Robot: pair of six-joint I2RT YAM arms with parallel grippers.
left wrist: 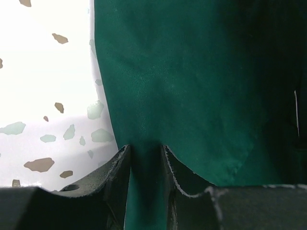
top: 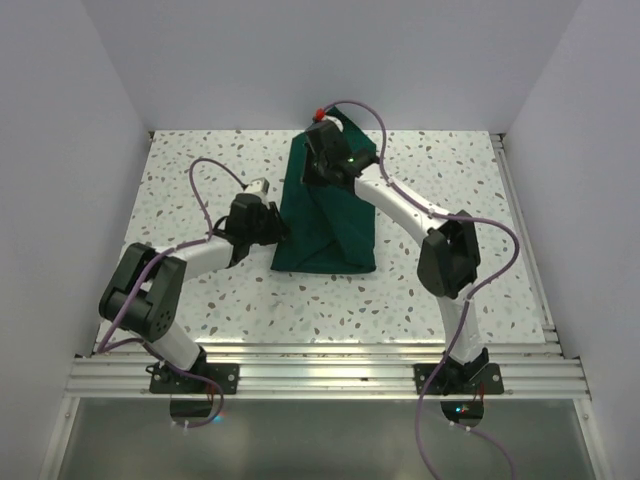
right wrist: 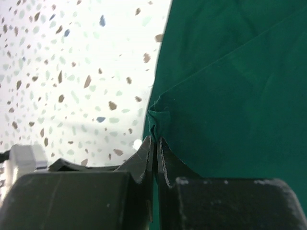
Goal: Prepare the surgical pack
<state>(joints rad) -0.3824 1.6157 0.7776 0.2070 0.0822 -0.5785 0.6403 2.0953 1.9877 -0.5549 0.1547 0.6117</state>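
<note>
Where the green drape [top: 325, 228] lies, speckled table [top: 455, 175] surrounds it.

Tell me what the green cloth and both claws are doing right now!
cloth, partly folded, one part held up off the table by the right claw
left claw, a fold of cloth sits between its fingers; can't tell if it is pinching
right claw, shut on the cloth's puckered edge
</note>
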